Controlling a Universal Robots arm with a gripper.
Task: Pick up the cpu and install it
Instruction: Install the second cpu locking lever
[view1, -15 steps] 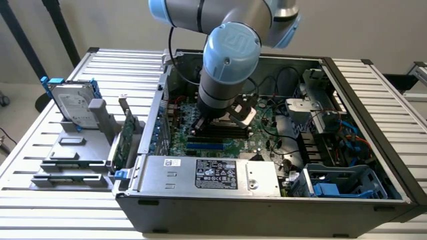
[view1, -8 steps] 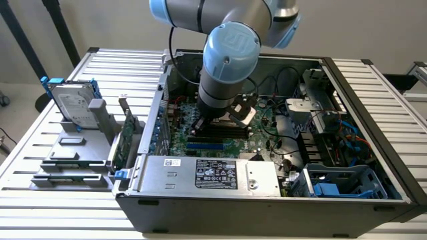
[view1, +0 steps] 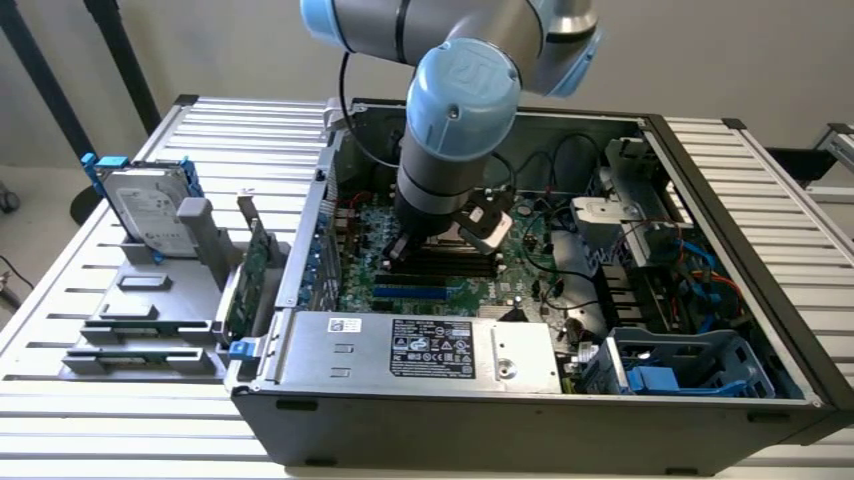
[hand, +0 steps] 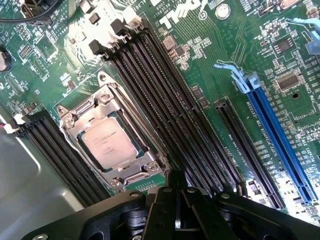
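Over the green board inside the open computer case, the claw hangs with its jaws closed together and nothing between them. Just beyond its tips, the cpu lies flat inside the metal-framed socket, its dull silver top facing up and the frame open around it, so the chip looks already placed. To finish this well, I judge the claw should stay level and square to the socket, so that any touch lands evenly on the chip rather than on one corner. Long black memory slots run close beside the socket, and a blue slot lies farther off. Loose black cables cross the case near the arm. Outside the case, a hard drive stands in a grey rack.
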